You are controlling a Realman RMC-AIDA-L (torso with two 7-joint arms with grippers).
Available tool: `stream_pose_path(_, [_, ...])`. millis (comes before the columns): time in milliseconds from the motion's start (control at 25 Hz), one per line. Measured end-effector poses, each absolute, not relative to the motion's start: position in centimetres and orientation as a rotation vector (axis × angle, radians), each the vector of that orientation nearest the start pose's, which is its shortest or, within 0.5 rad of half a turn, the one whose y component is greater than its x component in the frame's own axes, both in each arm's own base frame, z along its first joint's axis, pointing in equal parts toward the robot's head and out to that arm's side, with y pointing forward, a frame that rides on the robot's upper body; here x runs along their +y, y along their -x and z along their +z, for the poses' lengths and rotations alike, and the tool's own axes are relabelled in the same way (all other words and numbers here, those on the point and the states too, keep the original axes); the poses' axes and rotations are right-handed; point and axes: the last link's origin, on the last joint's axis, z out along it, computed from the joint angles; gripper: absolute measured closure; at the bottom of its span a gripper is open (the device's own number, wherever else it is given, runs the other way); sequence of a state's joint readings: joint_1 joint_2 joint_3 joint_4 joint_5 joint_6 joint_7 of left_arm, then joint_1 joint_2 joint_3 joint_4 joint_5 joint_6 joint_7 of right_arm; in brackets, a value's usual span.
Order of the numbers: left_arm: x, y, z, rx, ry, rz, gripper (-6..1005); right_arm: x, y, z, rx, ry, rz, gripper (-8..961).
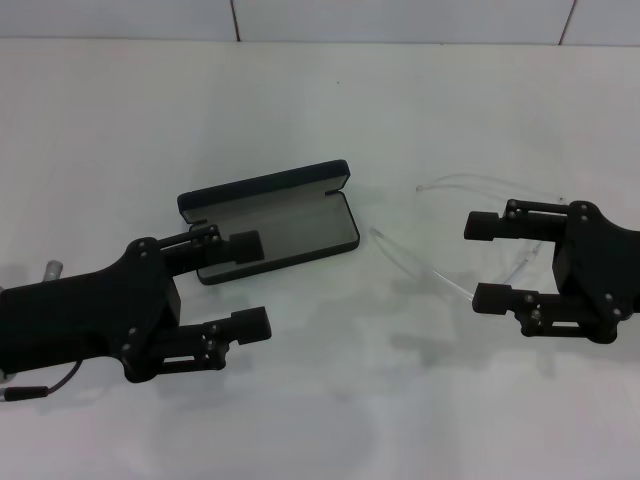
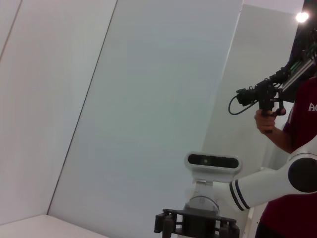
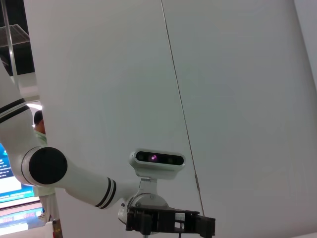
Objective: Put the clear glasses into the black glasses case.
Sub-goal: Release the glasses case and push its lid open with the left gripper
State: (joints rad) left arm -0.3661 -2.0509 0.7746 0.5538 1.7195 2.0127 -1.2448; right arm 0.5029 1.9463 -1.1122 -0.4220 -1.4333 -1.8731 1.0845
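Note:
The black glasses case (image 1: 272, 219) lies open on the white table (image 1: 320, 400), its grey lining facing up. To its right lie the clear glasses (image 1: 408, 258), thin arms spread toward the case, partly hidden under my right gripper (image 1: 484, 262). That gripper is open, its fingers on either side of the frame's right end, and holds nothing. My left gripper (image 1: 250, 286) is open too, hovering at the case's near left corner with its upper finger over the case's edge. Neither wrist view shows the case or the glasses.
A tiled wall (image 1: 400, 20) bounds the table's far edge. A person in a dark red shirt (image 2: 292, 148) holding a hand controller stands beyond the table in the left wrist view. Each wrist view shows the opposite arm's white forearm and camera.

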Motion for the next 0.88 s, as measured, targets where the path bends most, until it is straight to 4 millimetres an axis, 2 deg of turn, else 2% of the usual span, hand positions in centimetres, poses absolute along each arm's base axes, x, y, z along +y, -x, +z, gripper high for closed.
stream_pose_path(560, [24.6,25.7,2.3,-0.548,2.771,-1.352,199,28.5,-24.2,1.5,0.251,2.815,1.233,277])
stream_pose_path(720, [26.9,24.8,4.2,-0.647,2.735,-1.318,199,29.1,-25.8,2.5,0.321,2.683,1.186,277])
stream_pose_path(880, [30.0,22.8,5.7,-0.726,2.752,-1.138,199,28.9,-28.2,4.7,0.401,2.484,1.184,278])
